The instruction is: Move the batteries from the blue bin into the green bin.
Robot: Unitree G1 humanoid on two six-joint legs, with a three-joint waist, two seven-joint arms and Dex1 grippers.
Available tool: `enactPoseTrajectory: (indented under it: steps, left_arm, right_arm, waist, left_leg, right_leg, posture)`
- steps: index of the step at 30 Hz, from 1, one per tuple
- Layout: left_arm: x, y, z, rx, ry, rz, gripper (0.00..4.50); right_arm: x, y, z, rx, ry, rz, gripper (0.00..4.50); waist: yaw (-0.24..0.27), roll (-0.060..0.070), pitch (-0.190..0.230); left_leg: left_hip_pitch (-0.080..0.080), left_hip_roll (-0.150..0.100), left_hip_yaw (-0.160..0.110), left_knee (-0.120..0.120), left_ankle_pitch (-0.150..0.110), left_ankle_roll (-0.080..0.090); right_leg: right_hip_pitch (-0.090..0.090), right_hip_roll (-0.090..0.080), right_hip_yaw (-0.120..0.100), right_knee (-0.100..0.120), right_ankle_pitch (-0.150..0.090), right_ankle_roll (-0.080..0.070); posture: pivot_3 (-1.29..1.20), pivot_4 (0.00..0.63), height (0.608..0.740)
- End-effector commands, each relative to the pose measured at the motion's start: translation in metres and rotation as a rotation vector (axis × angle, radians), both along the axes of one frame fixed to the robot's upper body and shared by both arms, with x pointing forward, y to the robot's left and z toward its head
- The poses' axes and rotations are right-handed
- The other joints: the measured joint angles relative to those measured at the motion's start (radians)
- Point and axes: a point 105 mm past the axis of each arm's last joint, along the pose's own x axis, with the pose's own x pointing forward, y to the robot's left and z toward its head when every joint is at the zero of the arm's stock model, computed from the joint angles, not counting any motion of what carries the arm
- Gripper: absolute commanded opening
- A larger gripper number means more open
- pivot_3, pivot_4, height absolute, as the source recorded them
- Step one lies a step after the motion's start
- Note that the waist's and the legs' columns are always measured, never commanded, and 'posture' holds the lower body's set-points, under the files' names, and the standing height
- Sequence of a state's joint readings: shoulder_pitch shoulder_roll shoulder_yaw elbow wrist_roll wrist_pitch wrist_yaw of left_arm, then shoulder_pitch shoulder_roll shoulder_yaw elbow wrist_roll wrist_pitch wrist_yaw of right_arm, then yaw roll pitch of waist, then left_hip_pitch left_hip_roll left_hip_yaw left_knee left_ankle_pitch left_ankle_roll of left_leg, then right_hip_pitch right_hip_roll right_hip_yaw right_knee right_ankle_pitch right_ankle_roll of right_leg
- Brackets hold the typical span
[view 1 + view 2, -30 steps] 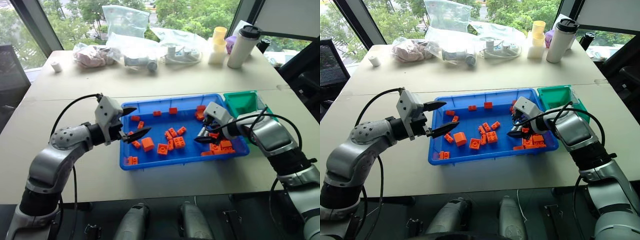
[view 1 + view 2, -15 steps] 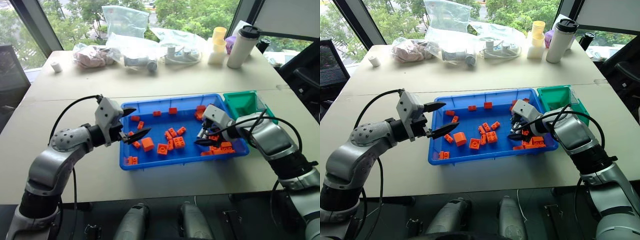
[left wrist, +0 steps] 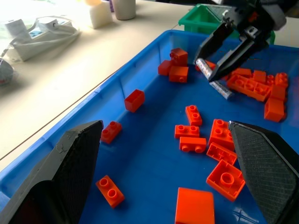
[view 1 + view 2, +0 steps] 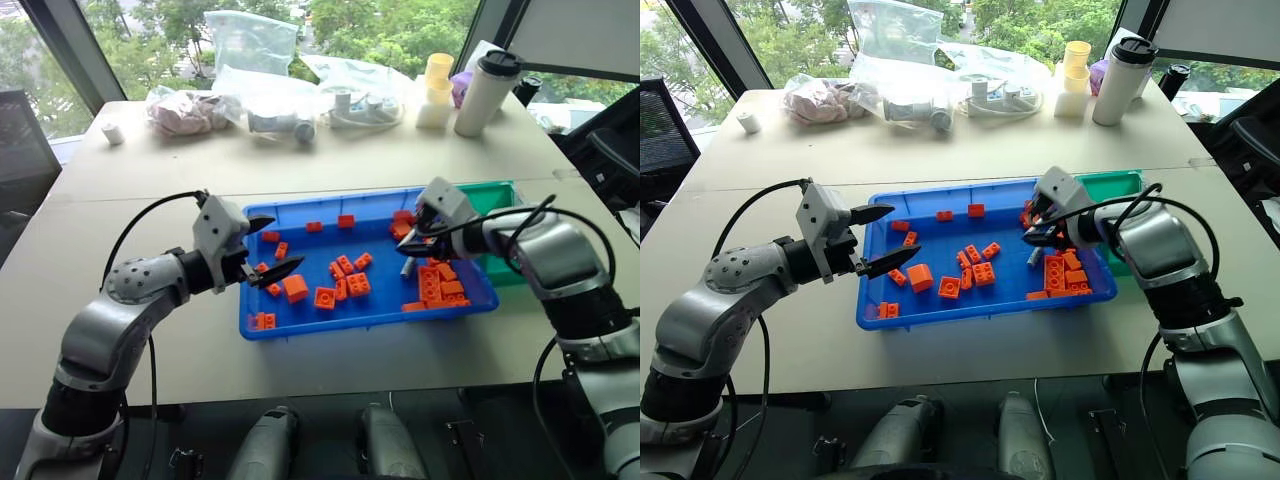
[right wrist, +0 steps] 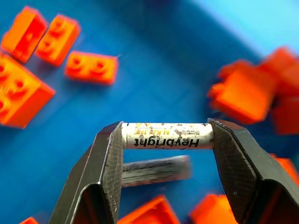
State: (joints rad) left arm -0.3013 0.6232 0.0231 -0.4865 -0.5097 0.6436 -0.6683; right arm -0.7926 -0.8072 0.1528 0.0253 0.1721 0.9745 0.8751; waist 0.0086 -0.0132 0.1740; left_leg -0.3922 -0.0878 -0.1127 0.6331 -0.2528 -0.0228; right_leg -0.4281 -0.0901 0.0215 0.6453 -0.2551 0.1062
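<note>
Between right claw (image 5: 167, 154) fingertips, battery (image 5: 167, 135) clamped end to end, above blue bin (image 4: 330, 325)

Two head views look forward and down from above at the blue bin (image 4: 365, 310) mid-frame, while the left wrist view looks low across its floor and the right wrist view sits close on a battery (image 5: 167, 135), all sharing the bin's inside.

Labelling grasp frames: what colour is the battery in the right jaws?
Silver-white battery with black lettering and worn yellowish print, seen best in the right wrist view.
</note>
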Motion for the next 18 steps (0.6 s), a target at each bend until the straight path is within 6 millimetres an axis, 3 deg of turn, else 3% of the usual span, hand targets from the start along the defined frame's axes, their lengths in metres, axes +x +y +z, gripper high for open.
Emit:
enactPoseTrajectory:
  steps: [1, 3, 6, 17, 18]
  left_arm:
    - [-0.004, -0.002, 0.008, -0.005, -0.048, -0.004, 4.50]
    - [-0.004, -0.002, 0.007, -0.009, -0.046, -0.006, 4.50]
    - [-0.003, -0.004, 0.005, -0.010, -0.045, -0.012, 4.50]
    - [-0.002, -0.006, 0.006, -0.012, -0.049, -0.025, 4.50]
    - [-0.002, -0.006, 0.006, -0.012, -0.049, -0.026, 4.50]
  right_arm:
    - [0.008, -0.073, 0.059, 0.007, -0.185, -0.290, 2.19]
    - [0.009, -0.097, 0.064, -0.025, -0.212, -0.383, 2.19]
    - [0.008, -0.109, 0.053, -0.037, -0.186, -0.406, 2.19]
    - [-0.004, -0.105, 0.019, -0.062, -0.087, -0.321, 2.19]
    - [-0.005, -0.107, 0.016, -0.080, -0.088, -0.319, 3.22]
  waist:
    - [0.007, 0.000, 0.000]
    - [0.009, -0.001, 0.000]
    - [-0.002, -0.001, -0.001]
    - [-0.019, 0.000, 0.000]
    - [-0.018, 0.000, 0.000]
  left_leg:
    - [0.000, 0.000, -0.001, 0.000, 0.000, 0.000]
    - [-0.001, -0.001, -0.001, 0.000, 0.000, 0.000]
    - [0.000, 0.000, 0.000, 0.000, 0.000, 0.000]
    - [0.001, 0.001, 0.002, 0.000, 0.000, 0.000]
    - [0.000, 0.001, 0.002, 0.000, 0.000, 0.000]
  right_leg:
    - [0.001, 0.000, -0.001, -0.001, 0.000, 0.000]
    - [0.001, -0.001, -0.001, -0.002, 0.000, 0.000]
    - [0.002, -0.001, -0.001, -0.003, 0.000, 0.000]
    - [0.000, 0.001, 0.001, 0.000, 0.000, 0.000]
    - [0.000, 0.000, 0.001, 0.000, 0.000, 0.000]
  posture:
    - [0.00, 0.150, 0.740]
    - [0.00, 0.150, 0.740]
    - [0.00, 0.150, 0.740]
    - [0.00, 0.150, 0.740]
    - [0.00, 0.150, 0.740]
